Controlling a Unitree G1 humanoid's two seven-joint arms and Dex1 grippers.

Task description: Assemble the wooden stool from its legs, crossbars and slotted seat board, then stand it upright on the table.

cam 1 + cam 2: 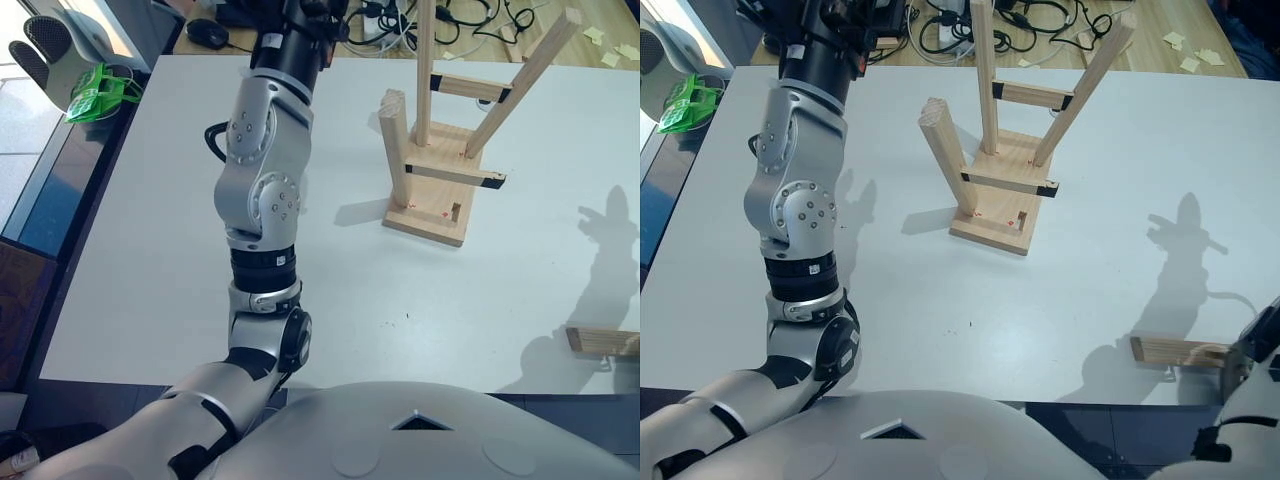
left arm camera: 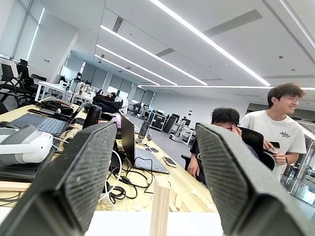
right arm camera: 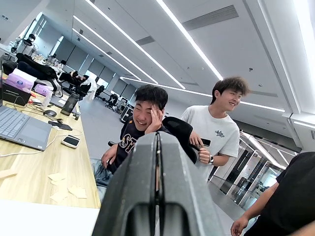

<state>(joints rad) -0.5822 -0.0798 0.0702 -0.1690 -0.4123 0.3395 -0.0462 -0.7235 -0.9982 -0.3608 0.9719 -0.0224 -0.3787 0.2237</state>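
Left claw point(image 2: 155, 147) hangs released and empty, right claw point(image 3: 157, 142) clenched on nothing. Ahead of the left claw stands the upside-down stool point(image 1: 440, 170), one leg point(image 1: 605, 342) loose on the tabletop point(image 1: 150, 250); a careless brush could topple it.

My left arm point(image 1: 262, 190) is silver-grey, with round screwed joint covers, black bands and a black cable loop point(image 1: 213, 142). Its fingers point(image 2: 74, 182) are dark and finely dotted.

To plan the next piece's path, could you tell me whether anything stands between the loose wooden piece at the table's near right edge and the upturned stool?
Nothing visible does: only bare table lies between the loose wooden piece and the seat board.
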